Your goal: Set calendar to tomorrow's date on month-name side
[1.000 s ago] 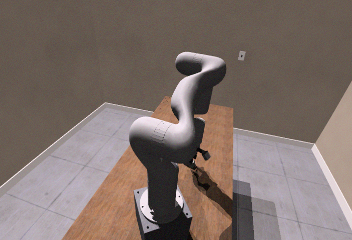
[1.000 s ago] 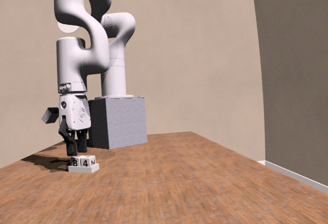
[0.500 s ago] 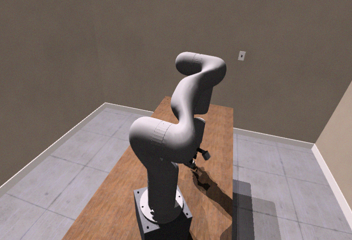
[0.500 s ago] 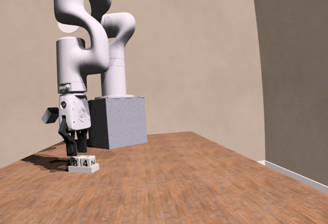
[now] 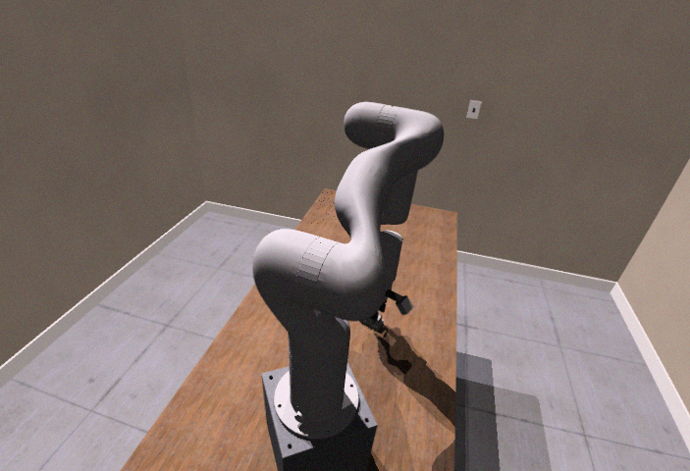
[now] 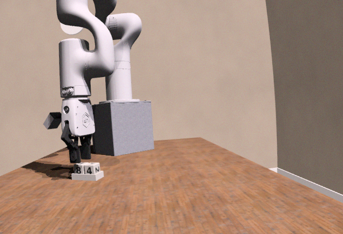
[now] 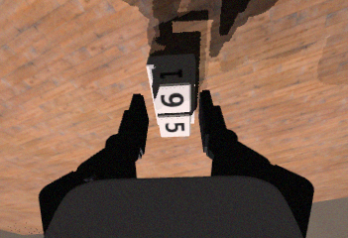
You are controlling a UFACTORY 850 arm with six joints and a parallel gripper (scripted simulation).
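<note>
The calendar stands on the wooden table (image 6: 205, 179) close to the robot's base: a white tray (image 6: 87, 176) with two white cubes side by side. In the exterior view the left cube (image 6: 78, 168) shows an 8 and the right cube (image 6: 89, 168) a 4, with a sideways mark on its right face. In the wrist view the cubes (image 7: 174, 101) show faces 1, 9 and 5 in a row, the far one in shadow. My gripper (image 6: 79, 159) (image 7: 172, 105) hangs just above the left cube, half open and empty, with its fingers to either side of the cubes. In the top view the arm hides the calendar.
The grey pedestal (image 6: 124, 126) of the robot's base stands behind and to the right of the calendar in the exterior view. The table (image 5: 429, 261) stretches long and narrow away from the base. A small grey camera block (image 6: 51, 120) juts from the wrist.
</note>
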